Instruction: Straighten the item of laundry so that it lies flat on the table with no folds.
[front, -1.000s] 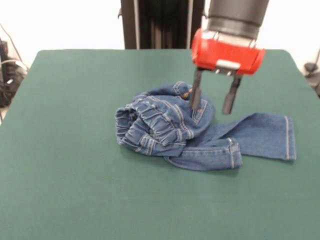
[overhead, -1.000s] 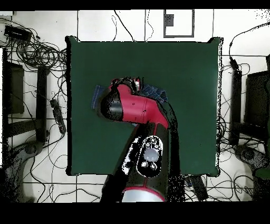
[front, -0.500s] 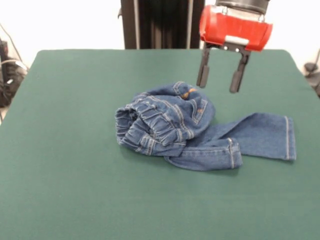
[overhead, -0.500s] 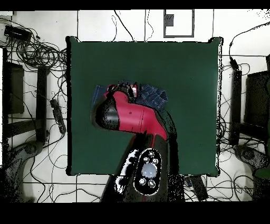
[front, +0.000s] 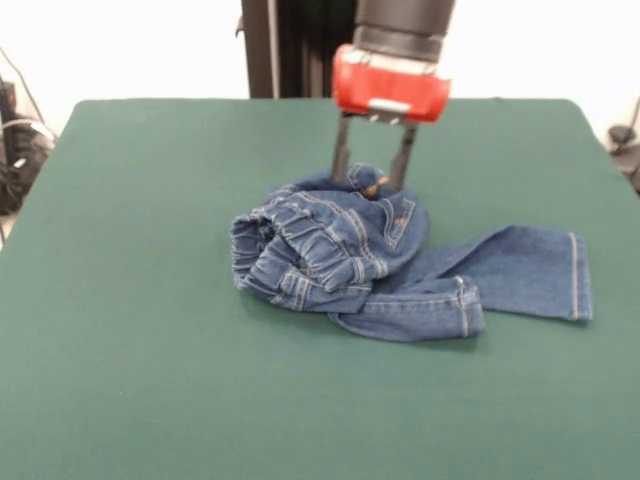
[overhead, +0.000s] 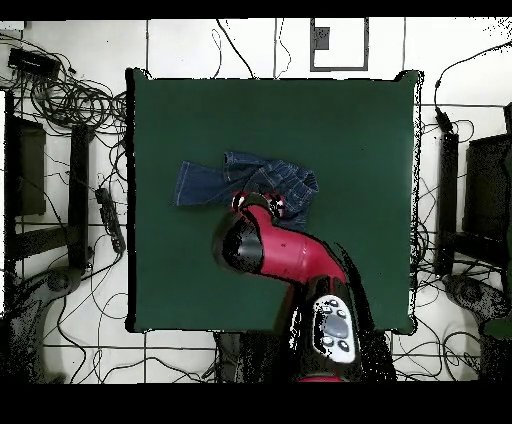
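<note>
Shifted left and lowered since the earlier frame, the gripper (front: 372, 168) is held with jaws spread at the far edge of the bunched jeans (front: 400, 260), mid-tabletop (front: 150, 380).

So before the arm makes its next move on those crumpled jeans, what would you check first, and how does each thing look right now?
1. Gripper open and empty: ok, both fingers apart, nothing between them.
2. Gripper over the jeans: ok, its tips hang at the far edge of the bunched waist.
3. Fingers touching denim: cannot tell from either view.
4. Jeans flat: not ok, the waist is rolled into a heap and one leg folds under; only the other leg lies stretched out.
5. Room on the table to spread them: ok, green cloth shows on every side.
6. Arm blocking the overhead view: ok, most of the jeans show.
</note>
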